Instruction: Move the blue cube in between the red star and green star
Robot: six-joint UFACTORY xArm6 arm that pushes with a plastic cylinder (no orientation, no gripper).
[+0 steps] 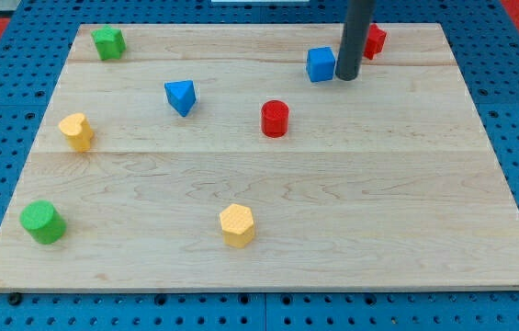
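The blue cube [321,64] sits near the view's top, right of centre. My tip [347,77] stands right beside the cube, on its right side, touching or nearly touching it. The red star [374,41] is just right of the rod at the top, partly hidden behind it. The green star [108,42] lies far off at the view's top left corner of the wooden board [259,230].
A blue triangular block [181,96] lies left of centre. A red cylinder [275,119] stands near the middle. A yellow block [76,131] is at the left, a green cylinder [42,222] at the bottom left, a yellow hexagon [237,225] at the bottom centre.
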